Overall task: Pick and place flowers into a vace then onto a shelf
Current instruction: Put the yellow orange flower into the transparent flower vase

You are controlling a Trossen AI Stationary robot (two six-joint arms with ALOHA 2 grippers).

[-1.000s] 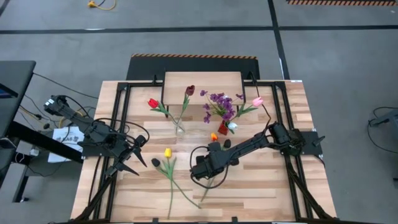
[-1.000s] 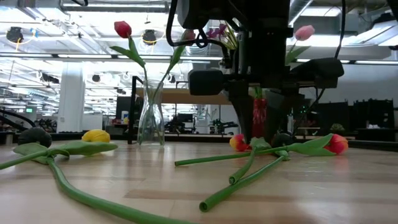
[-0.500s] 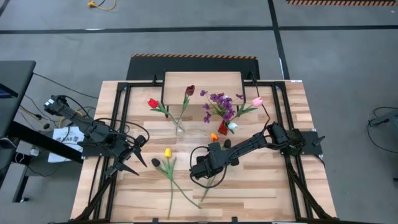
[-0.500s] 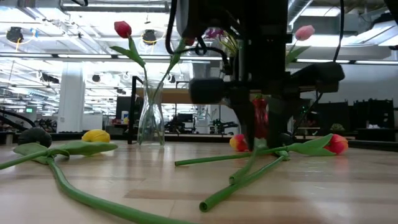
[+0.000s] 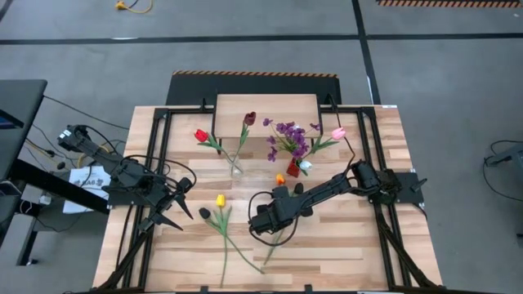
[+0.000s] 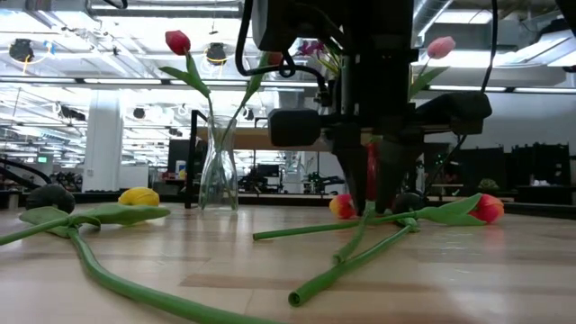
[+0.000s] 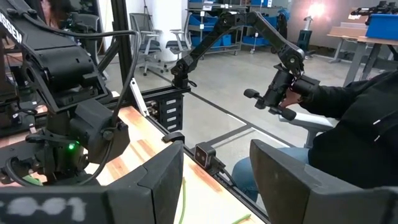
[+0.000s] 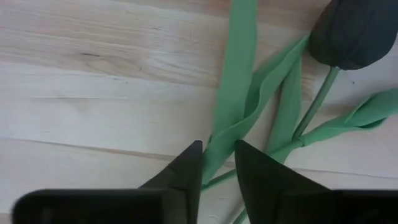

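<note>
Stems of the flowers [image 8: 239,87] sit right at the right gripper [image 8: 217,163] tips, w/ one green stem running down into the narrow gap between the fingers [image 8: 186,167]; can't tell if it's clamped yet. Dark maroon head [image 8: 354,31] lies just beside, on bare wood. Tulips are long, green-stemmed; a yellow one [image 5: 220,200] lies on the table [image 5: 343,253] mid-left, well apart from the gripper. Red and maroon heads stand in the glass vase [image 6: 219,175] near the shelf [image 5: 265,106]. Left gripper [image 5: 169,214] waits at table's left side, fingers spread, holding nothing.
</note>
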